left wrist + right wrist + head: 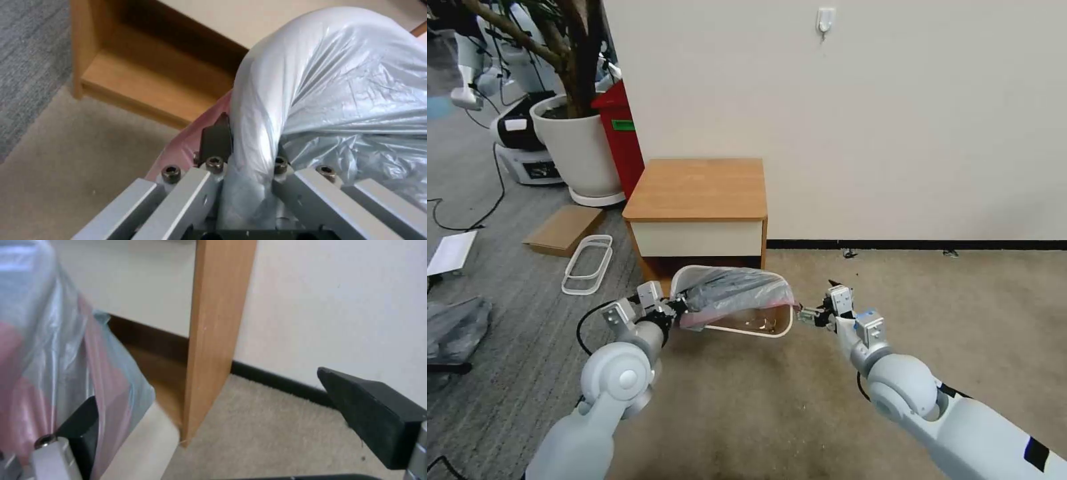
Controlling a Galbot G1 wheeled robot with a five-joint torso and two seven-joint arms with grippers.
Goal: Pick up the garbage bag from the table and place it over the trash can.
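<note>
**A:** Where does the job stand?

**B:** Your garbage bag (740, 288) is off the table (697, 189) and draped over the trash can (760, 328), which sits on the carpet just in front of the cabinet's drawer front. The film covers the rim at the front-left corner and along the back edge; the front edge and the right corner of the rim look bare, with the inside of the bin visible there. So I'd judge you're mid-fit: bag over the opening, mouth not seated all round.

**A:** And the grippers?

**B:** The left gripper (675, 308) is pinched on a gathered fold of film at the left end of the rim; the left wrist view shows plastic bunched between the pads. The right gripper (808, 315) sits just off the right end with its fingers (371, 413) spread wide, and the film hangs beside one finger, not clamped.

**A:** Next move?

**B:** Probably catching the loose right edge and drawing it over that corner without dragging the light bin.

**A:** Obstacles?

**B:** The cabinet stands close behind. The white plant pot (577, 150), red bin (622, 137) and cardboard (564, 229) lie well apart to the left.
</note>
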